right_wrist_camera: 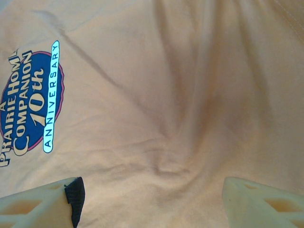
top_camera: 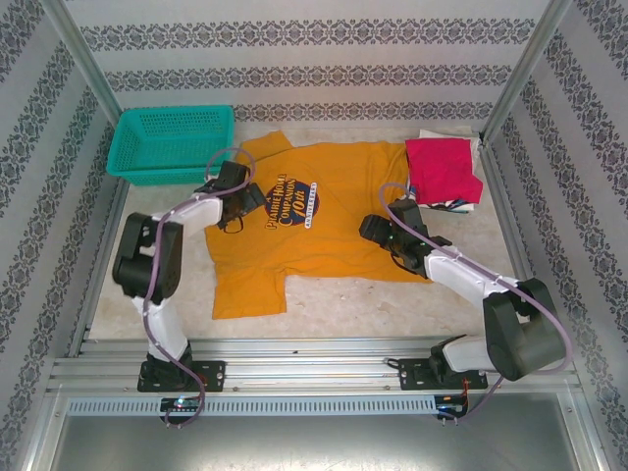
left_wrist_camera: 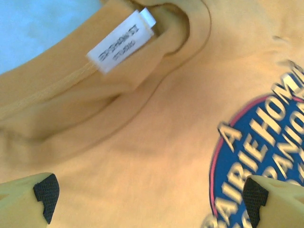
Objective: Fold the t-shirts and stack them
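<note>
A mustard-orange t-shirt (top_camera: 324,226) lies spread flat on the table, its blue-and-white chest lettering (top_camera: 291,209) facing up. My left gripper (top_camera: 243,206) hovers open over its collar. In the left wrist view the white neck label (left_wrist_camera: 121,40) and collar sit ahead of the gripper (left_wrist_camera: 149,199), with bare cloth between the fingertips (left_wrist_camera: 45,192). My right gripper (top_camera: 378,234) stands open over the shirt's right side. In the right wrist view a small wrinkle lies in the cloth (right_wrist_camera: 180,166) between the open fingers (right_wrist_camera: 73,199). A folded crimson-red t-shirt (top_camera: 442,167) tops white and dark ones (top_camera: 457,205) at the back right.
A teal mesh basket (top_camera: 172,142) stands at the back left, touching the shirt's upper sleeve. Metal frame posts and patterned walls close in both sides. Bare table (top_camera: 392,304) shows in front of the shirt, near the arm bases.
</note>
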